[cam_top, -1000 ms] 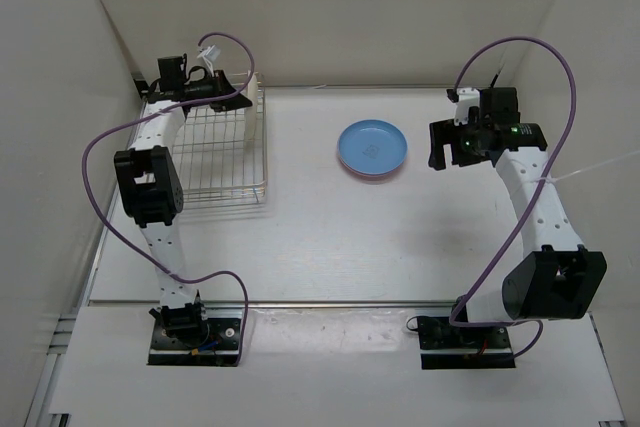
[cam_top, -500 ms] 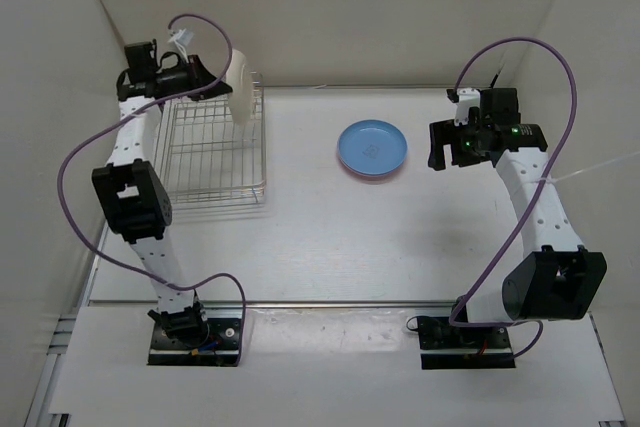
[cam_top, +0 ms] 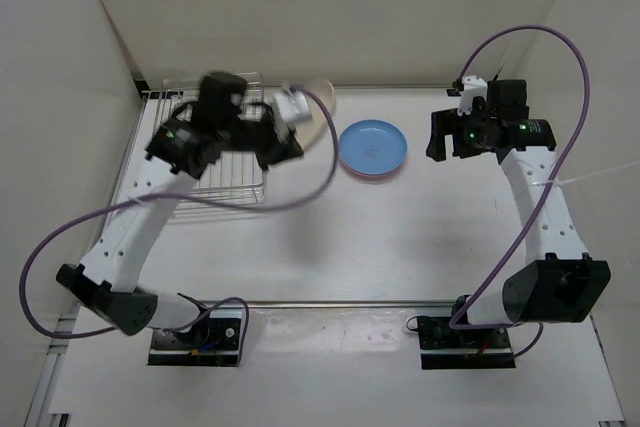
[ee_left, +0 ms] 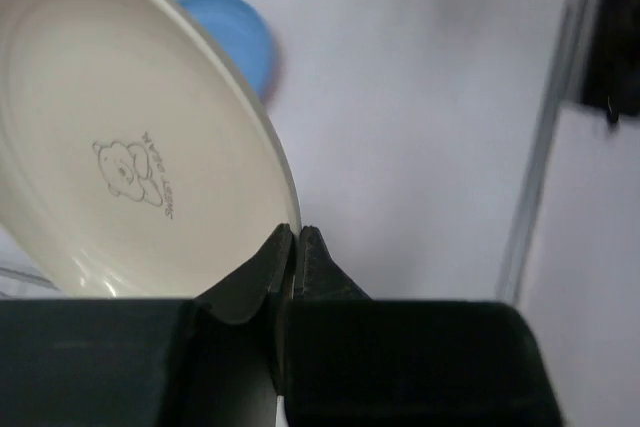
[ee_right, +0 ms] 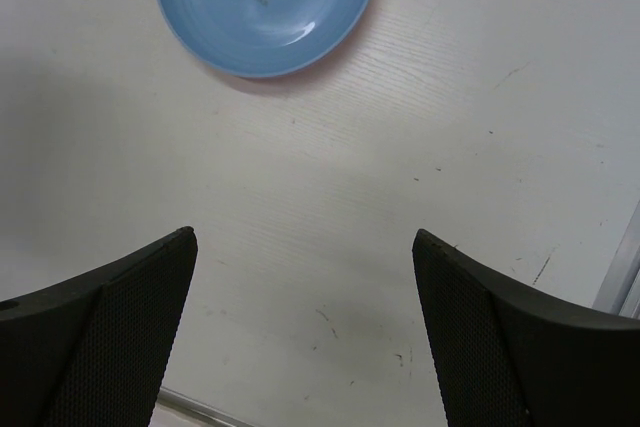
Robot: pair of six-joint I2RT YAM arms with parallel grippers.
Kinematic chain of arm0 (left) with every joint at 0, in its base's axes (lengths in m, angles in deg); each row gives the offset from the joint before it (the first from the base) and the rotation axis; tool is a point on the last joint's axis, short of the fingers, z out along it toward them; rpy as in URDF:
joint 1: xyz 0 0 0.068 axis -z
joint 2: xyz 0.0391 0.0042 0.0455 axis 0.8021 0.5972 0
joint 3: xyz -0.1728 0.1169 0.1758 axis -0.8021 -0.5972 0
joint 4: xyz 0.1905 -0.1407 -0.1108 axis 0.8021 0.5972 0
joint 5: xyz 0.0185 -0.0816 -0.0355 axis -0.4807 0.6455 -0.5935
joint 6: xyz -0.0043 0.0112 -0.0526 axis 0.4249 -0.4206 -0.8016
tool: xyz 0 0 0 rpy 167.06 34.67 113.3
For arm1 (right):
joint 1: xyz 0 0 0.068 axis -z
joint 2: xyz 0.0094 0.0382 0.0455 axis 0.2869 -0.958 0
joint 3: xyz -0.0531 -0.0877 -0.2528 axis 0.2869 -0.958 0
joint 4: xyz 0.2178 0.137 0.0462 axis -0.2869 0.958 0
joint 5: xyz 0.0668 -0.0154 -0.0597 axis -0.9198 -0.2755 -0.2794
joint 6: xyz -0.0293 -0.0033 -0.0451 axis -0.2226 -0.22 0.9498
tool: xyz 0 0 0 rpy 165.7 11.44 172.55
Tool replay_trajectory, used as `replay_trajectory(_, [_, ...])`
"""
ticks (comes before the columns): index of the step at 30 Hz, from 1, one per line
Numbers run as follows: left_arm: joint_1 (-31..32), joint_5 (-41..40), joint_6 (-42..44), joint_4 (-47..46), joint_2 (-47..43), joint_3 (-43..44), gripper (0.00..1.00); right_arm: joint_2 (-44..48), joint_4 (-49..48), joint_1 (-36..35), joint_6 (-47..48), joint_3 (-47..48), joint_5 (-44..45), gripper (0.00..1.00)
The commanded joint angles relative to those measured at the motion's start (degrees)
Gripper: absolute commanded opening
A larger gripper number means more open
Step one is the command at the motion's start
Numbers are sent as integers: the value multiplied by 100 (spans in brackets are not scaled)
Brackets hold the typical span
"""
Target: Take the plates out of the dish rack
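While cream plate (ee_left: 150, 97) hangs, one blue plate (ee_right: 265, 2)

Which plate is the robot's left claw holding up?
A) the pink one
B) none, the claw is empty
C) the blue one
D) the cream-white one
D: the left claw is pinched shut on the rim of the cream-white plate, while the blue plate lies flat on the table.
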Motion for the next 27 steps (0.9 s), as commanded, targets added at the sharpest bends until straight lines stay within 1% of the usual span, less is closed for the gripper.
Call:
replay_trajectory(1, [1175, -2517, 925, 1057, -461, -1136, 11, 155, 214, 22, 32, 406, -355, 91])
replay_trajectory(2, [1910, -3366, 986, 1154, -592, -1365, 11, 155, 285, 22, 93, 460, -443, 91])
replay_trajectory(3, [2265, -3792, 1056, 1268, -593, -1759, 11, 155, 442, 22, 155, 521, -670, 91])
replay_trajectory(4, [2591, -4205, 1127, 1478, -672, -1954, 11, 155, 530, 22, 225, 574, -794, 91])
replay_trajectory(5, [3108, -4931, 1266, 1549, -777, -2348, 11, 155, 723, 22, 356, 714, -925, 91])
replay_trajectory(7, [3489, -5612, 1539, 1550, -883, -2710, 11, 155, 935, 22, 524, 846, -1215, 90])
replay_trajectory(8, [3639, -6224, 1723, 1489, -883, -2860, 11, 155, 1040, -48, 707, 960, -1391, 90])
replay_trajectory(9, [3884, -6465, 2116, 1367, -970, -3053, 11, 155, 1241, -162, 796, 1013, -1454, 90])
replay_trajectory(11, [4131, -6913, 2496, 1121, -1042, -3055, 11, 103, 1471, -338, 1076, 1171, -1454, 90])
replay_trajectory(12, [4402, -7012, 2794, 893, -989, -3055, 11, 102, 1568, -565, 1130, 1233, -1454, 90])
replay_trajectory(14, [4685, -7249, 3016, 672, -875, -2836, 11, 32, 1708, -777, 1183, 1295, -1182, 90])
replay_trajectory(15, [4973, -7311, 3182, 584, -735, -2774, 11, -21, 1709, -952, 1184, 1295, -1182, 89])
replay_trajectory(18, [5457, -7417, 3316, 232, -437, -2485, 11, -21, 1657, -1155, 1131, 1348, -1182, 88])
replay_trajectory(22, [5775, -7259, 3245, 232, 3, -2054, 11, -21, 1385, -1156, 974, 1471, -1393, 85])
replay_trajectory(27, [5916, -7197, 3245, 56, 346, -1746, 11, -21, 1331, -1217, 973, 1524, -1533, 85])
